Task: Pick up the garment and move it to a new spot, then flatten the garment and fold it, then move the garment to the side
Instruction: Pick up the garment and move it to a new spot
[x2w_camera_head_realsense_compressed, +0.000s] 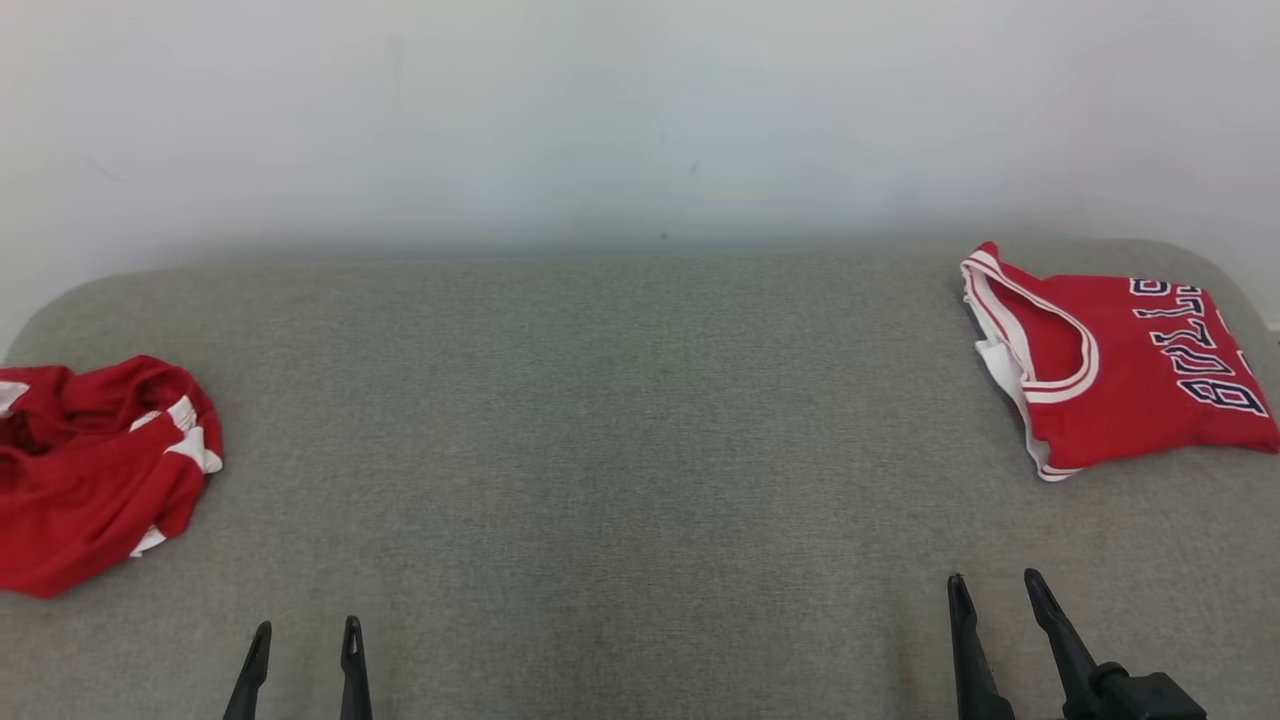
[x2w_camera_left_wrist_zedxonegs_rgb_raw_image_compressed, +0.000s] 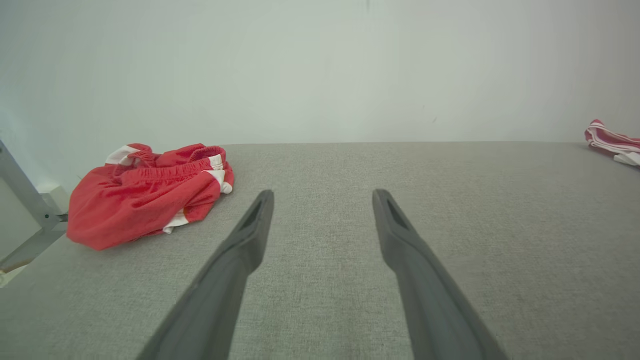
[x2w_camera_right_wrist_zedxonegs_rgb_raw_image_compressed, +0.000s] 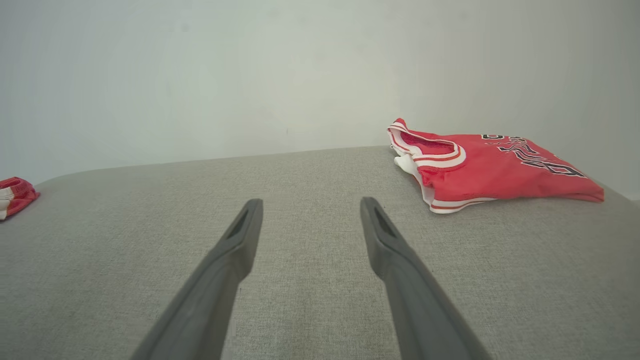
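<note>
The bench (x2w_camera_head_realsense_compressed: 620, 420) is covered in plain grey woven cloth with a faint greenish cast. At the bench's left end, the crumpled shorts (x2w_camera_head_realsense_compressed: 90, 480) are bright red with white panels and trim. At the bench's right end, the folded basketball jersey (x2w_camera_head_realsense_compressed: 1130, 380) is red. Its opening is edged in white-and-red stripes, and its lettering is dark navy outlined in white. The left tool (x2w_camera_head_realsense_compressed: 307, 628) and right tool (x2w_camera_head_realsense_compressed: 994, 578) are black. The wall (x2w_camera_head_realsense_compressed: 600, 120) behind the bench is plain off-white.

Red shorts (x2w_camera_head_realsense_compressed: 90, 480) with white trim lie crumpled in a heap at the left. A red lettered jersey (x2w_camera_head_realsense_compressed: 1120, 390) lies neatly folded, far right.
</note>
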